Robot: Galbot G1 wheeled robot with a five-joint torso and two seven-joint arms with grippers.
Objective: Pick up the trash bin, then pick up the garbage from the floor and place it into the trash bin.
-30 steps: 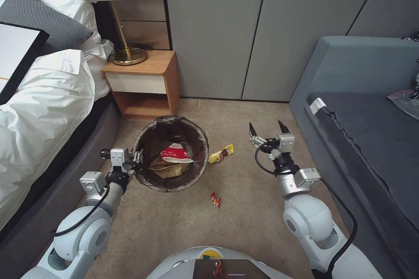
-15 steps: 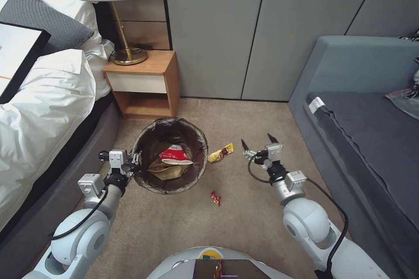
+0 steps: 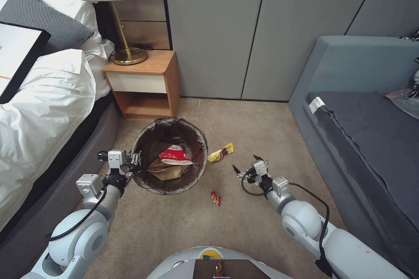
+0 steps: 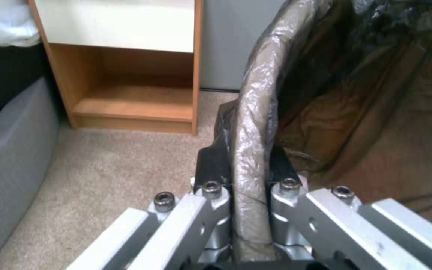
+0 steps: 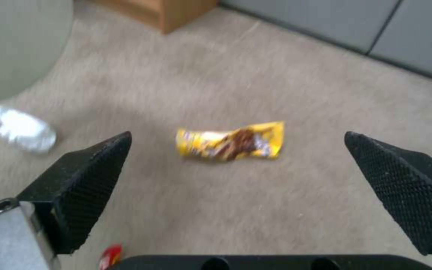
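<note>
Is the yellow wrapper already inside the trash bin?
No, the yellow wrapper lies on the carpet beside the trash bin.

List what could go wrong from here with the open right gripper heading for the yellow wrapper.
1. The yellow wrapper lies flat on the carpet; the right gripper's fingertips may scrape pile or slide over it.
2. The left gripper pinches only the bag-covered rim of the trash bin; the thin liner could slip.
3. The small red wrapper could get nudged by the right arm.
</note>
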